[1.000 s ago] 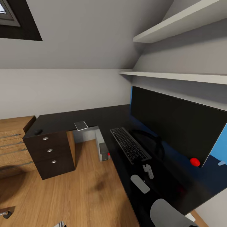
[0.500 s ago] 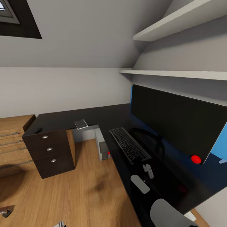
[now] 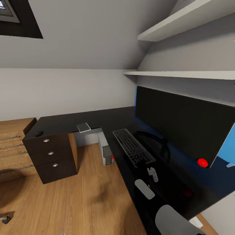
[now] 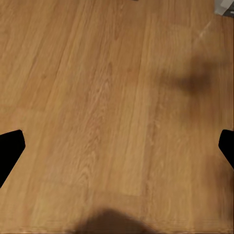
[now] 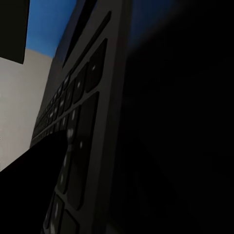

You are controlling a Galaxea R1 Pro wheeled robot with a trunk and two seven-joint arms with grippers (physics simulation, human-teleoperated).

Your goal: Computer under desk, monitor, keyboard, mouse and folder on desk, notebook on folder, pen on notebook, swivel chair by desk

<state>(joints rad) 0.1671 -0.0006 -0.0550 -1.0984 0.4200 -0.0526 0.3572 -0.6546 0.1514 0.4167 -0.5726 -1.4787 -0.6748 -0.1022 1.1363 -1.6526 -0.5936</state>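
The glossy black desk carries the wide monitor at the right. The grey keyboard lies in front of the monitor. My right gripper is at the keyboard's near end and shut on it. The keyboard shows very close in the right wrist view. A dark mouse sits on the desk's far left end, and a thin grey notebook overhangs the inner edge. The computer stands under the desk. My left gripper is open above the wood floor. The folder and pen are out of view.
A dark three-drawer unit stands under the desk's left end, beside a low oak unit. Two white shelves hang above the monitor, with a blue panel behind it. A chrome castor leg shows at the lower left.
The whole picture has slid slightly up, so the camera moved. The keyboard and right gripper keep their place relative to the desk.
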